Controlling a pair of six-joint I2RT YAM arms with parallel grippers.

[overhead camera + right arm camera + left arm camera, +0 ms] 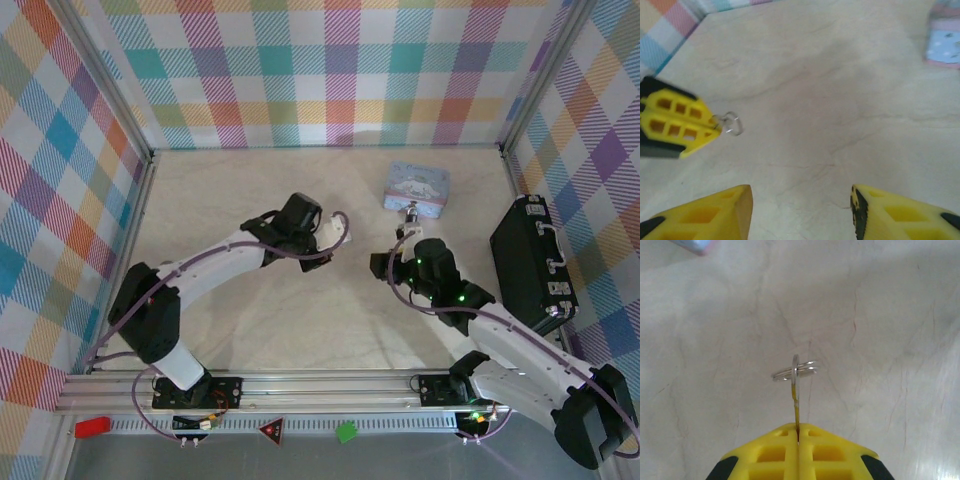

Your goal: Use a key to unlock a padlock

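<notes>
Your left jaws were clamped shut on the small, thin, silvery-grey metal key (795,399). They gripped it by the end opposite its head, so the head stuck out ahead of the yellow tips, edge-on to the left wrist camera. A thin silver wire ring (807,367) was threaded through that head and lay crosswise over the pale beige, faintly veined desk (890,340). Whether the ring touched the desk could not be told.

Your right jaws stood wide apart, with nothing between them but bare desk. From the right wrist camera, the left jaws with the key and its ring appeared ahead and off to the left, well apart from the right jaws.

From above, both of your arms reached towards the middle of the desk, their wrists near each other with a gap between. The light-blue, cartoon-printed rectangular tin box (417,187) sat farther back, beyond the right arm. A tiny dark-and-silvery metal padlock (410,211) appeared to lie just against the tin's near edge, its shackle just visible. It was well apart from the key. A black hard case with metal latches (530,262) lay along the right wall, beside your right arm. On the rail in front of the bases sat a red block (92,427), a red triangle (271,430) and a green block (346,432).
</notes>
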